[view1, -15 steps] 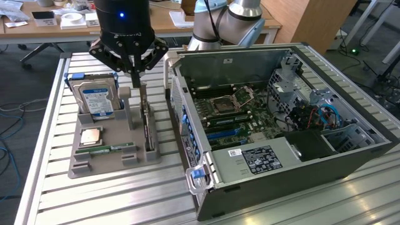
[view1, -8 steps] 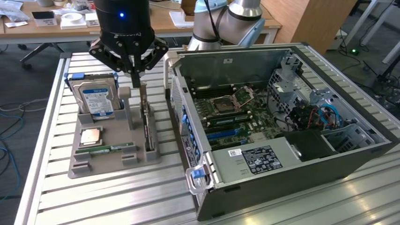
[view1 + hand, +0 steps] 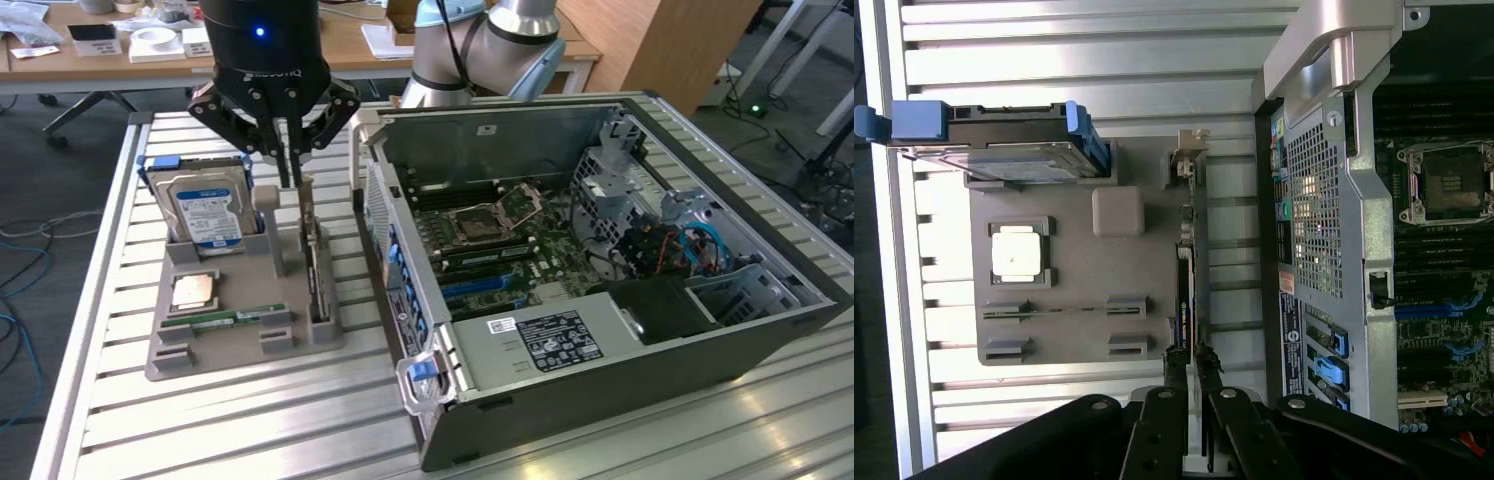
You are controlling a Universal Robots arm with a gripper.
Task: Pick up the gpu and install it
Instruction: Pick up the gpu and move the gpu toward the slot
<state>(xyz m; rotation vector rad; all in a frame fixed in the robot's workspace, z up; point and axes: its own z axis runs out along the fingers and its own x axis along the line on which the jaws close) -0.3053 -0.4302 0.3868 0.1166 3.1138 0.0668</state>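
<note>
I see the graphics card (image 3: 314, 262) (image 3: 1185, 290) standing on edge in the grey holder (image 3: 227, 352) (image 3: 1069, 335) on the desk (image 3: 200, 425). The hard drive (image 3: 200, 205) is on the exterior view's left and the open computer case (image 3: 534, 400) on its right. My pincer (image 3: 286, 152) (image 3: 1191, 360) hangs over the card, fingers together. I cannot tell whether it touches the card.

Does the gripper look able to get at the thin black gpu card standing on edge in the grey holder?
Likely yes: the gripper, shut, sits right at the gpu card's top edge with nothing between, and the silver hard drive stands aside. It is not gripping the card.
</note>
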